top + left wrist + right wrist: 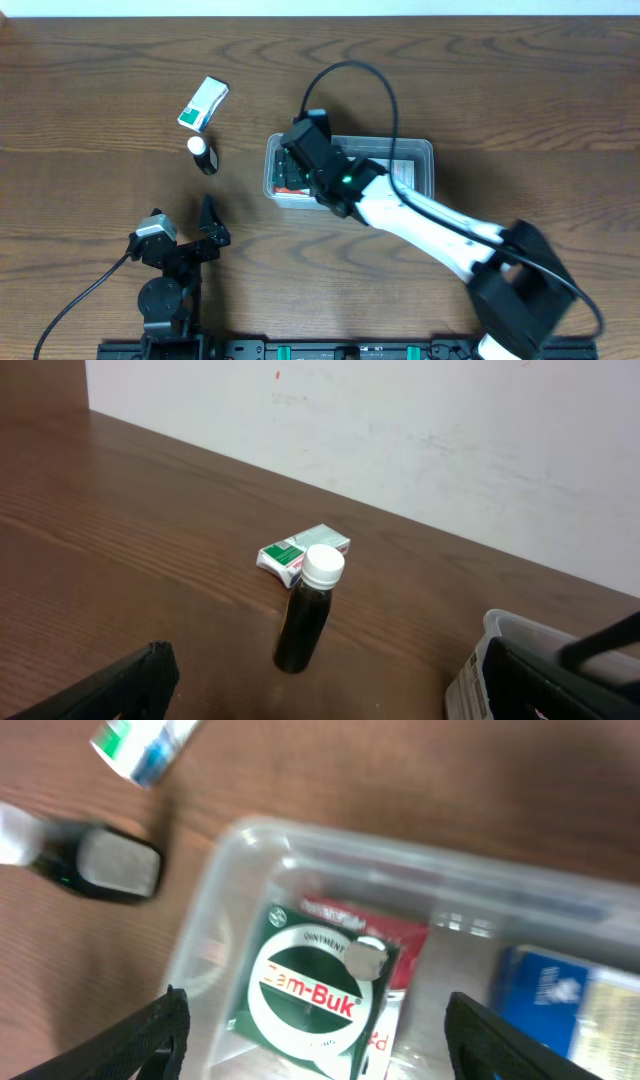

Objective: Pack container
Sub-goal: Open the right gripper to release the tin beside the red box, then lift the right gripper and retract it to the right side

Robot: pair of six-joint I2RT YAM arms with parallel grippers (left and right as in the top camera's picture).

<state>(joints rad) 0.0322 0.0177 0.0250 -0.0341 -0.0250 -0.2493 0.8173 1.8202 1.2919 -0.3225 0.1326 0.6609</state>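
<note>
The clear plastic container [425, 150] sits right of the table's middle. In the right wrist view its rim [230, 840] encloses a green Zam-Buk pack [305, 995] lying on a red pack [405, 935], with a blue box [545, 995] to the right. My right gripper [300, 160] hovers over the container's left part, open and empty [320, 1055]. My left gripper [207, 222] is open and empty near the front edge; in its wrist view [330, 705] the container's corner [495, 630] shows at right.
A dark bottle with a white cap [203, 154] stands left of the container, also in the left wrist view [305, 615] and right wrist view [90, 865]. A green-and-white box [203, 103] lies behind it [300, 550]. A black cable [370, 75] arcs over the container.
</note>
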